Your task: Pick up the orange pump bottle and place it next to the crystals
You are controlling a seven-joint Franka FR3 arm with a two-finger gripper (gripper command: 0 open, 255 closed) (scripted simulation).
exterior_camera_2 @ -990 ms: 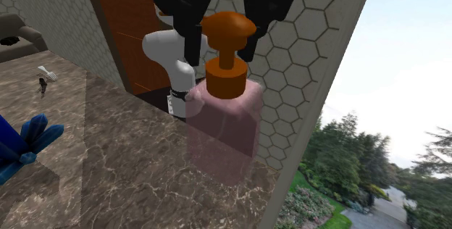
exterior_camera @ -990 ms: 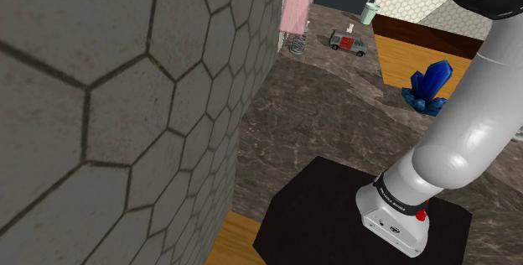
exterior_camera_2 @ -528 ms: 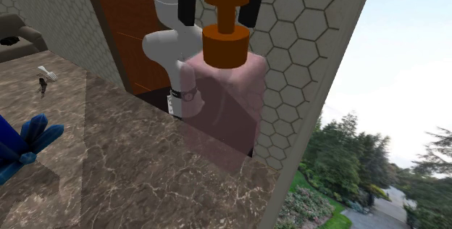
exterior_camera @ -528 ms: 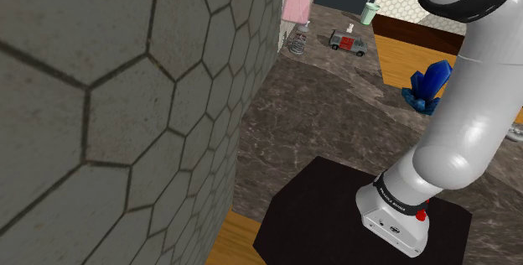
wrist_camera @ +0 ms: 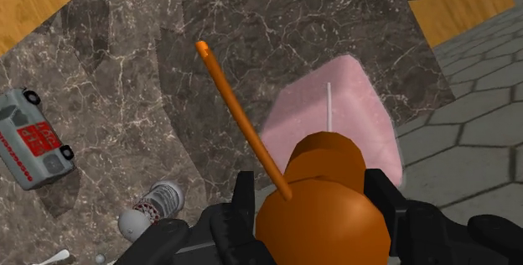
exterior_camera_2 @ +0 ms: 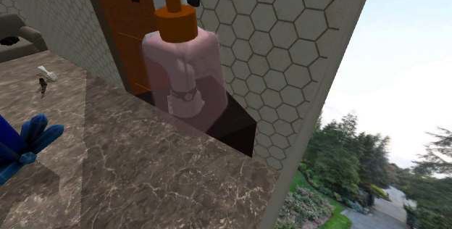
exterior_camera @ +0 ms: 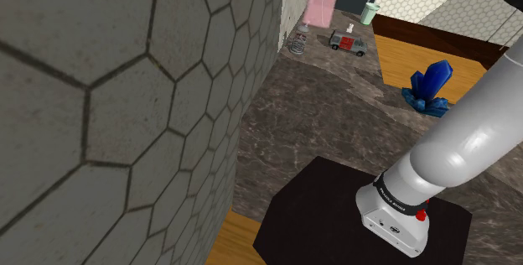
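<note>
Because we grip the pump bottle (exterior_camera_2: 181, 75) only by its orange pump head, with the pincer (wrist_camera: 312, 203) clamped on either side of that cap, the pink body hangs free and could swing or slip out on the way. The bottle is in the air above the bench (exterior_camera: 335, 112), well apart from the blue crystals (exterior_camera: 429, 87). We judge that a fast sweep toward the crystals could set it swaying enough to topple them at set-down. The grey toy car (wrist_camera: 33, 142), on the bottle's side of the crystals, could be clipped if we come down early.
</note>
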